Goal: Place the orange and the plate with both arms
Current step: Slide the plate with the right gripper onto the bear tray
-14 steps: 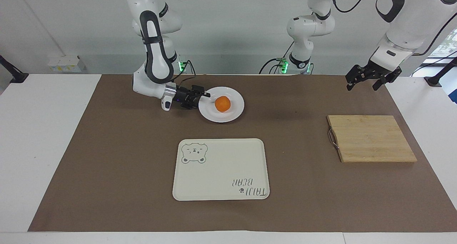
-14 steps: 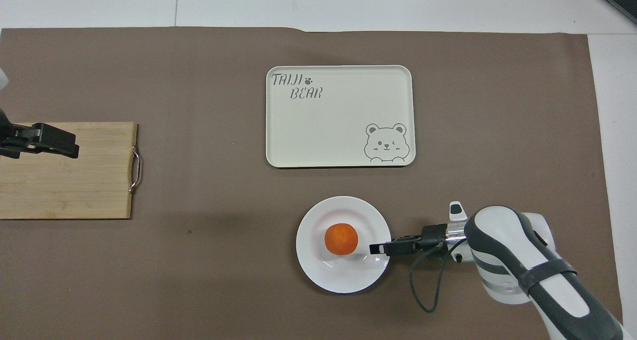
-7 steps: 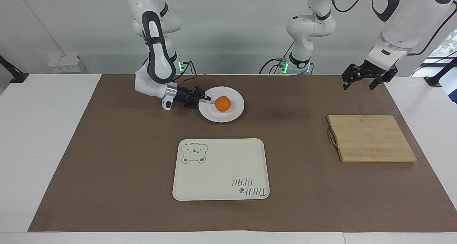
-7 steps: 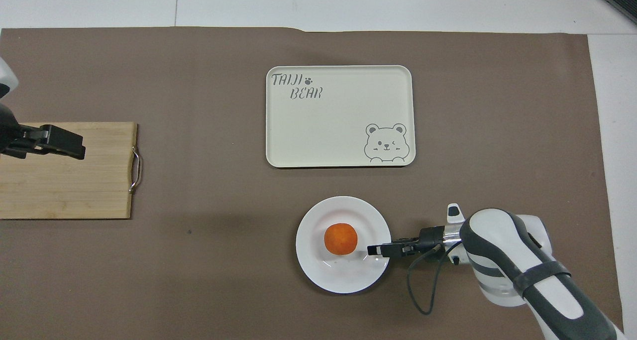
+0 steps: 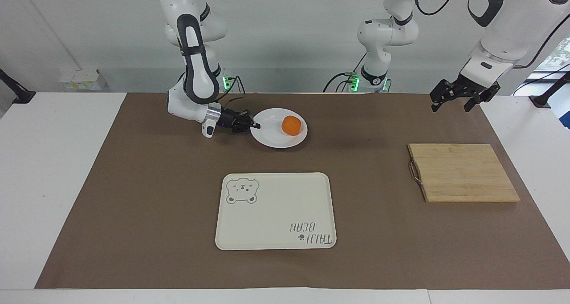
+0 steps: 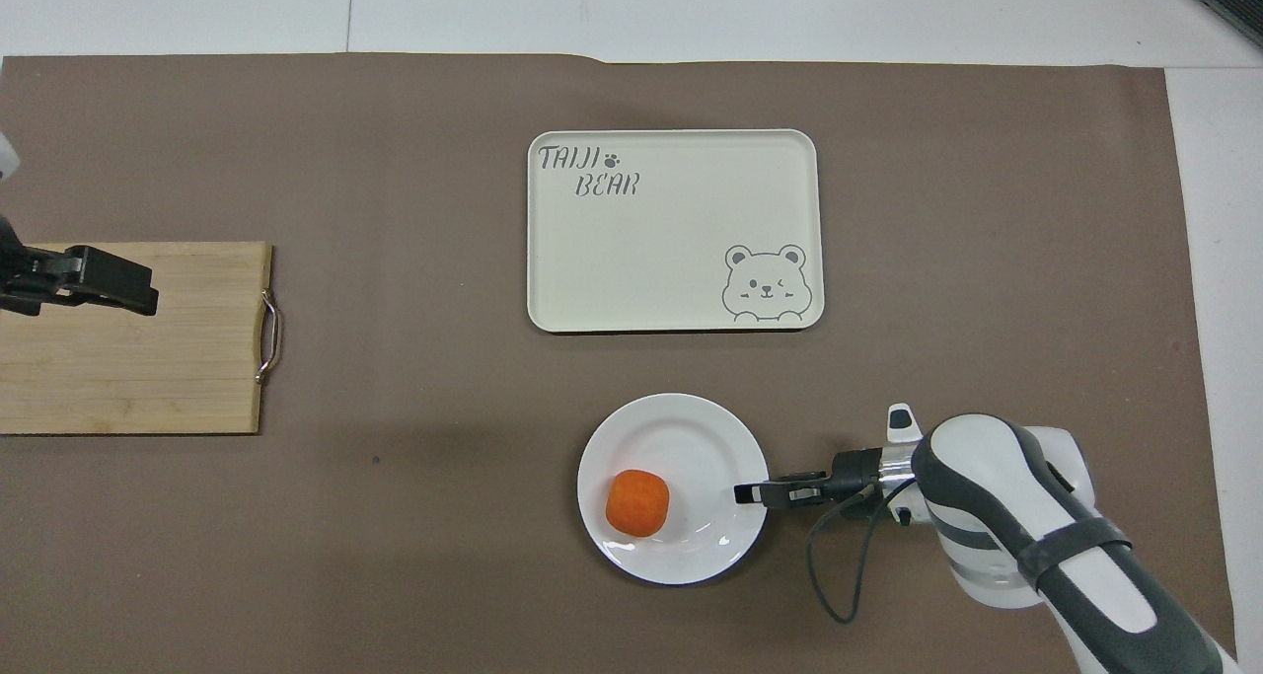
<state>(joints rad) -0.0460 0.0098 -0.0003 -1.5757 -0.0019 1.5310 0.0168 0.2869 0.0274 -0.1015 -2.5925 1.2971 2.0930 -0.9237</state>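
Observation:
The white plate [image 5: 267, 135] lies near the robots, toward the right arm's end of the table, and also shows in the overhead view [image 6: 691, 437]. The orange [image 5: 291, 125] sits on the plate, off centre, by the rim toward the left arm's end; it shows in the overhead view too [image 6: 636, 502]. My right gripper [image 5: 255, 126] lies low and level, shut on the plate's rim [image 6: 747, 493]. The plate looks slightly tipped, with the gripper's side raised. My left gripper [image 5: 452, 106] is open and empty, raised over the wooden cutting board [image 6: 148, 297], and waits.
A cream rectangular tray [image 5: 276, 210] with a bear drawing lies farther from the robots than the plate. A wooden cutting board [image 5: 463, 172] with a metal handle lies toward the left arm's end. A brown mat [image 5: 133, 206] covers the table.
The plate has shifted and tipped a little in my right gripper, and the orange has rolled from its centre toward the left arm's end. My left gripper swayed slightly.

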